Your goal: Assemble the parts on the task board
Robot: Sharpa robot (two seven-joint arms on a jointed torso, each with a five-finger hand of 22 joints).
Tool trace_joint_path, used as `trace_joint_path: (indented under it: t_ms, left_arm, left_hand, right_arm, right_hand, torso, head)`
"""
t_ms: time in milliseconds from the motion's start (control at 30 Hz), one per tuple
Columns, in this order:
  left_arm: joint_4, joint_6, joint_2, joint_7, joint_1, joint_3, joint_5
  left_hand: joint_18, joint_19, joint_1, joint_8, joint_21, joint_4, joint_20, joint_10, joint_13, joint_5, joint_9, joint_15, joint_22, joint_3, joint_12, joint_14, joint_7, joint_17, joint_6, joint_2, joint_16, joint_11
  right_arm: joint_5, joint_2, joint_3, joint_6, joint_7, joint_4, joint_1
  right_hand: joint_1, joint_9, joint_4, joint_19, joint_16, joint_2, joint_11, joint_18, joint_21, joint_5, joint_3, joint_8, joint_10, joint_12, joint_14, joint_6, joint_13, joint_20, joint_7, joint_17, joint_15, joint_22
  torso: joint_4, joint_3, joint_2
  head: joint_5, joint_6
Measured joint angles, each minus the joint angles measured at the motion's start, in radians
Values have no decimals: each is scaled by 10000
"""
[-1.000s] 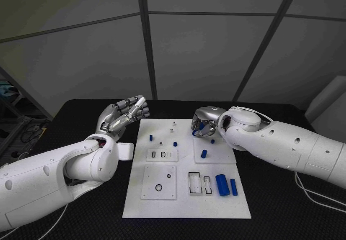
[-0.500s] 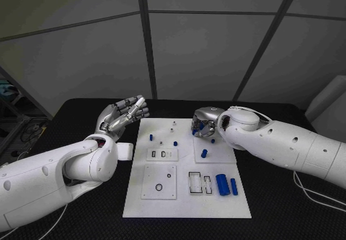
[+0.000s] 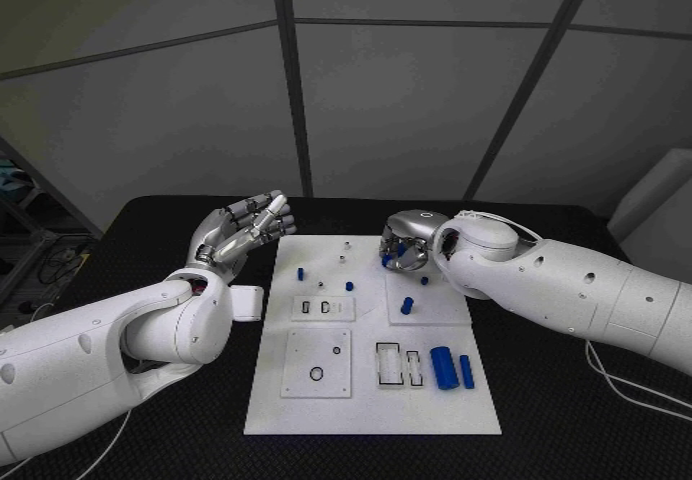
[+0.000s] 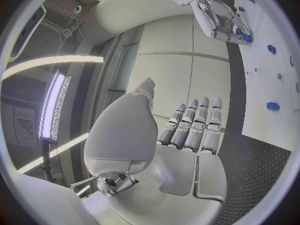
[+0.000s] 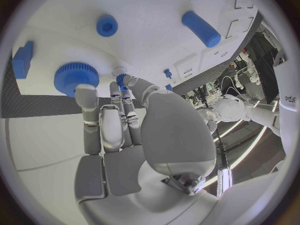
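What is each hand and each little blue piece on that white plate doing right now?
left hand: raised beside the board's far left corner, fingers straight, holding nothing.
right hand: down over the board's far right part, fingers at a small blue part.
task board: flat on the black table.
blue gear: lying on the board beside the right hand.
two blue cylinders: lying side by side near the board's right edge.

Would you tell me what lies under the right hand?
Under the right hand, the white board carries a blue gear; a small blue piece sits at the fingertips, grip unclear.
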Motion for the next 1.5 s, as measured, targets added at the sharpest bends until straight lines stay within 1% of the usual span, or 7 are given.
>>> trace_joint_path:
  t_ms: [133, 267, 433, 633, 867, 1000, 1500]
  left_arm:
    - [4, 20, -14, -14, 0, 0, -2]
    - [19, 38, -35, -24, 3, 0, -2]
    - [37, 69, -41, -30, 4, 1, -2]
    - [44, 101, -26, -36, 6, 4, -2]
    - [35, 122, 16, -43, 11, 5, -2]
    - [58, 128, 13, -44, 19, 14, -2]
    - [88, 128, 8, -44, 42, 27, -2]
  left_hand:
    - [1, 0, 0, -9, 0, 0, 0, 0, 0, 0, 0, 0, 0, 0, 0, 0, 0, 0, 0, 0, 0, 0]
    - [0, 0, 0, -9, 0, 0, 0, 0, 0, 0, 0, 0, 0, 0, 0, 0, 0, 0, 0, 0, 0, 0]
    - [1, 0, 39, -9, 0, -28, 0, 0, 0, 1, 0, 0, 1, 28, 0, 0, 0, 0, 0, 39, 1, 0]
    - [0, 0, 39, -9, -1, -29, 0, -28, 0, 1, 1, 0, 1, 28, 0, 0, 0, 0, 0, 39, 1, -29]
    - [0, 0, 39, -9, 0, -30, 0, -36, -1, 1, 1, 0, -1, 83, 0, 0, 0, 0, 0, 39, 1, -36]
    - [1, 0, 39, -8, -1, -30, 0, -36, -1, 1, 1, 0, -11, 83, 0, 0, 0, 0, 0, 39, -40, -36]
    - [0, 0, 93, -8, 0, -29, 0, -35, -1, 1, 1, 0, -34, 137, 0, 0, 0, 0, 0, 92, -57, -36]
  right_arm:
    - [32, -67, 1, -424, 6, 189, -1]
    - [63, -12, 6, -914, 5, 227, -1]
    - [98, 299, 7, -1486, 3, 27, 3]
    - [139, 871, 7, -1892, 5, -515, 10]
    - [169, 1369, 7, -1983, 9, -1086, 17]
    - [194, 1527, 6, -1958, 4, -1258, 18]
    - [225, 1989, 6, -1919, -34, -1753, 24]
  right_hand:
    - [13, 13, -1, 0, 37, 12, -1, 0, 44, 19, 2, 0, 0, 0, 0, 0, 36, 0, 0, 13, 0, 39]
    - [13, 13, 10, 0, 37, 13, -1, 0, 94, 98, 70, 0, 0, -1, 0, 21, 41, 0, 22, 52, 0, 95]
    - [13, 11, -11, -1, 98, 12, 36, 0, 159, 218, 151, -3, 36, -3, 0, 52, 40, 0, 52, 78, 0, 168]
    - [13, 7, -12, -1, 98, 12, 35, 1, 159, 224, 151, -29, 37, -4, 0, 52, 24, 0, 53, 77, 1, 178]
    - [-18, -36, 30, -1, 98, -19, 32, 1, 229, 174, 193, -33, 39, -120, 0, 50, 4, 0, 53, 75, 1, 214]
    - [-73, -37, 31, -1, 98, -73, 1, 1, 230, 163, 194, -33, 71, -121, 0, 50, -15, 0, 53, 75, 1, 229]
    - [-73, -57, 31, -2, 154, -73, 1, 1, 230, 145, 194, -69, 70, -170, 0, 48, -26, 0, 53, 88, 2, 239]
  torso:
    - [9, -12, 0]
    - [21, -15, 1]
    - [24, -22, 6]
    - [29, -21, 21]
    - [47, -21, 29]
    - [52, -22, 44]
    - [57, -28, 49]
  head:
    - [36, 21]
    - [78, 56]
    - [91, 31]
    - [84, 44]
    - [74, 51]
    - [87, 40]
    - [145, -35]
